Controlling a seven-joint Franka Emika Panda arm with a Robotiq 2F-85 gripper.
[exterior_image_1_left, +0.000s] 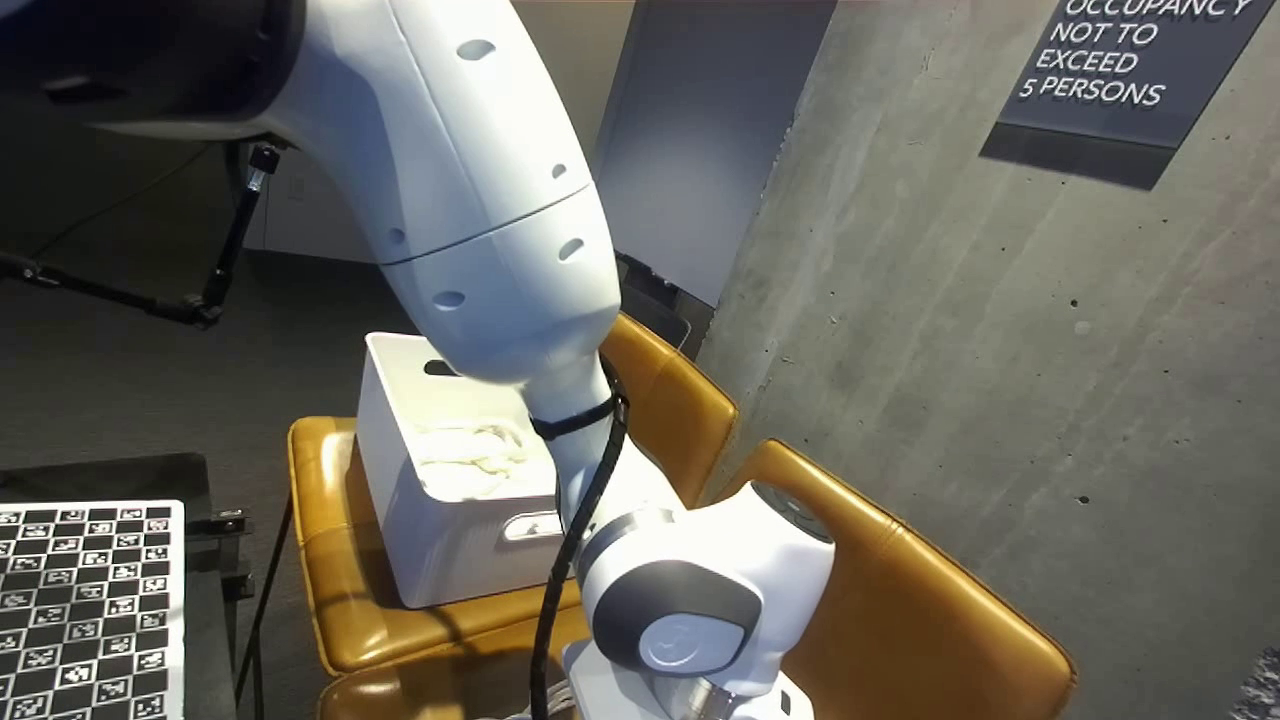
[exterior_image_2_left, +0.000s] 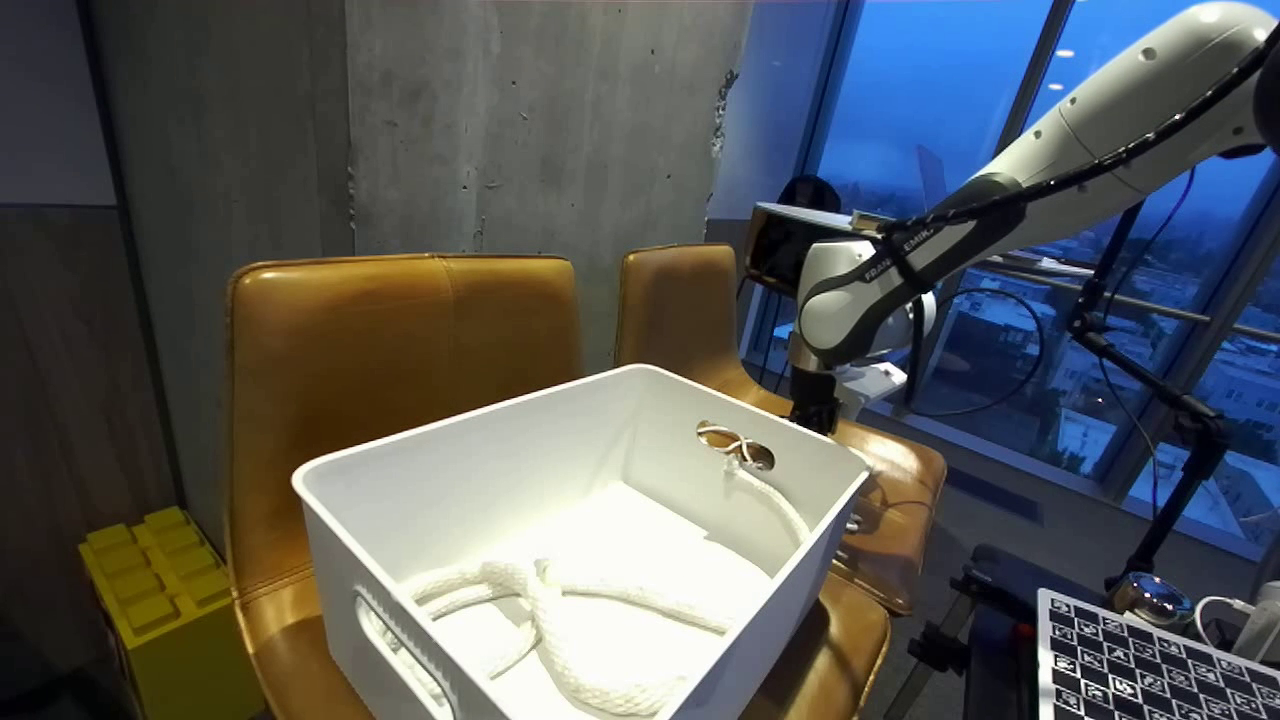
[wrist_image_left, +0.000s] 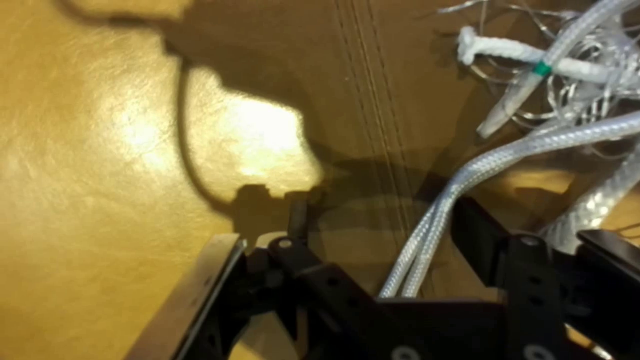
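Note:
My gripper (wrist_image_left: 385, 225) is open, its two dark fingers spread low over a tan leather chair seat (wrist_image_left: 125, 150) in the wrist view. Two strands of pale braided cord (wrist_image_left: 427, 235) run between the fingers, close to the right one; nothing is clamped. More white rope ends and frayed clear strands (wrist_image_left: 590, 75) lie at the upper right. In an exterior view the gripper (exterior_image_2_left: 815, 400) is just behind the white bin (exterior_image_2_left: 480, 425), its tips hidden by the bin's wall. Thick white rope (exterior_image_2_left: 545, 610) lies inside the bin, and a strand passes at its handle hole.
The bin stands on a tan chair (exterior_image_2_left: 400, 330) beside a second tan chair (exterior_image_2_left: 680, 310). A concrete wall (exterior_image_1_left: 950, 350) is behind them. A checkered board (exterior_image_1_left: 85, 610) lies on a dark stand. A yellow block-shaped box (exterior_image_2_left: 165, 600) and a black jointed camera arm (exterior_image_2_left: 1150, 375) are nearby.

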